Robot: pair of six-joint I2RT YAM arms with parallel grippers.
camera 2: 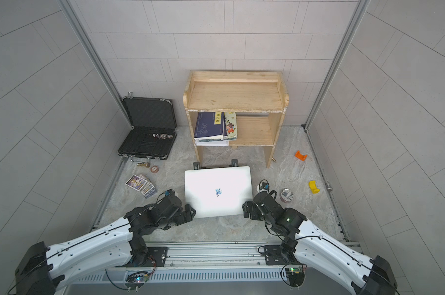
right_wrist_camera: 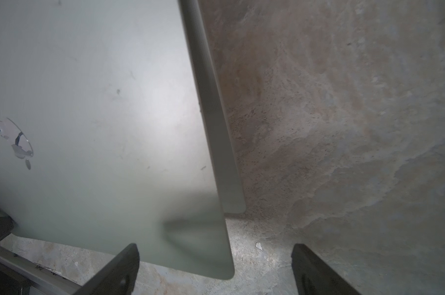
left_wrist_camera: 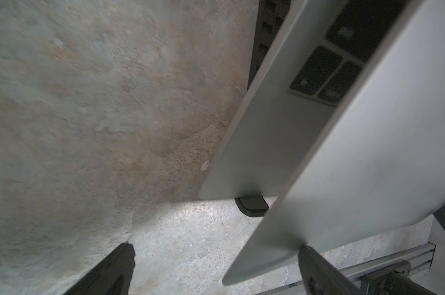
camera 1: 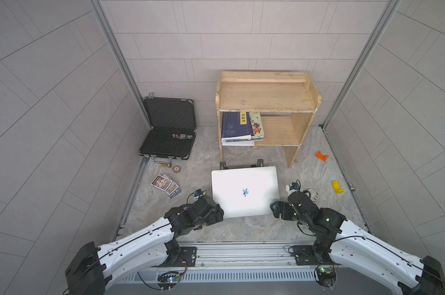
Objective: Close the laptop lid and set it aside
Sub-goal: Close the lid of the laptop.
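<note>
Laptop, both top views: silver laptop (camera 1: 244, 201) at frame centre on the table (camera 1: 241, 229), below a wooden shelf (camera 1: 267, 97); laptop lid (camera 2: 217, 178) lying almost flat, logo (camera 2: 218, 192) up.
Tools, top views: left tool (camera 1: 220, 210) at the lid's lower-left corner, right tool (camera 1: 275, 209) at its lower-right, both spread apart, gripping nothing.
Left wrist: lid not fully shut; black keys (left_wrist_camera: 318, 71) show in the gap.
Right wrist: lid corner lies between the spread jaws.
Handling: likely stiff, slick, fragile; press near the front edge, then lift by both sides.
</note>
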